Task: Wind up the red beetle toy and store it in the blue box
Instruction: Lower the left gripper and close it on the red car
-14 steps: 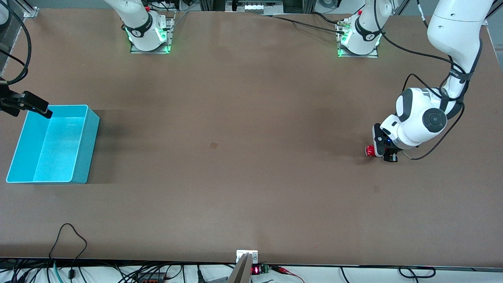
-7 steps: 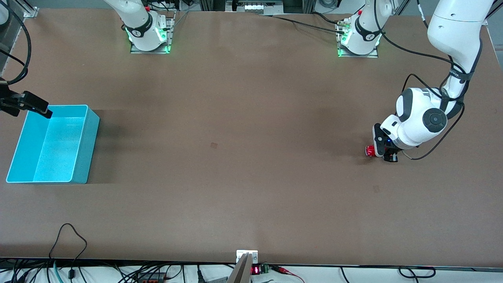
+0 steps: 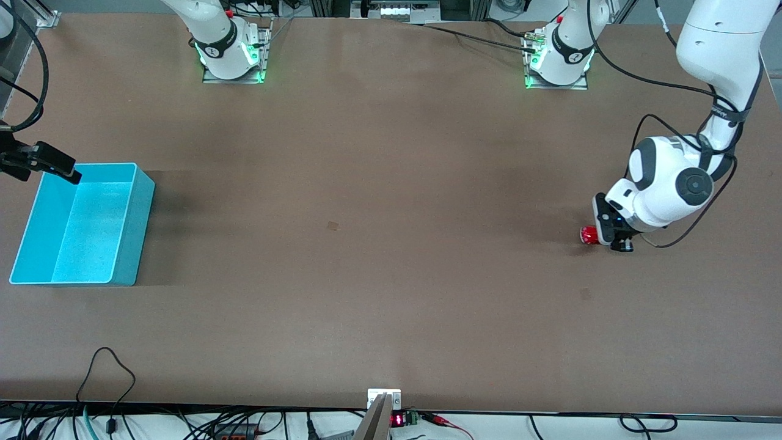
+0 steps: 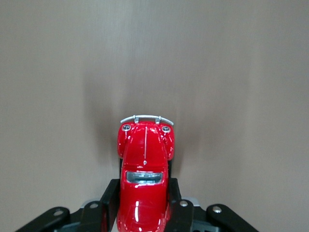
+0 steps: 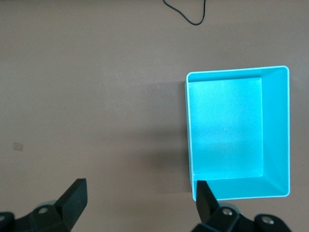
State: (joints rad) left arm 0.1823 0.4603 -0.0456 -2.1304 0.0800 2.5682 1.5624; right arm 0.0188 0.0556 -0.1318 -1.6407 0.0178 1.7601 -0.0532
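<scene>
The red beetle toy [image 3: 588, 234] is at the left arm's end of the table, down at the table surface. My left gripper [image 3: 603, 236] is shut on its body, and its silvery bumper end sticks out past the fingers. In the left wrist view the toy [image 4: 145, 150] fills the space between the black fingers [image 4: 108, 200]. The blue box [image 3: 142, 208] stands open and empty at the right arm's end. My right gripper [image 3: 66, 170] waits open and empty over the box's rim on the robots' side. The right wrist view shows the box [image 5: 275, 130] and the spread gripper [image 5: 140, 189].
The two arm bases [image 3: 231, 58] [image 3: 559, 61] stand along the table's edge on the robots' side. Cables [image 3: 104, 366] lie at the table edge nearest the front camera. A small dark mark [image 3: 332, 225] sits mid-table.
My left gripper has drawn the toy a short way along the table toward the left arm's end. The right arm and the box have not moved.
</scene>
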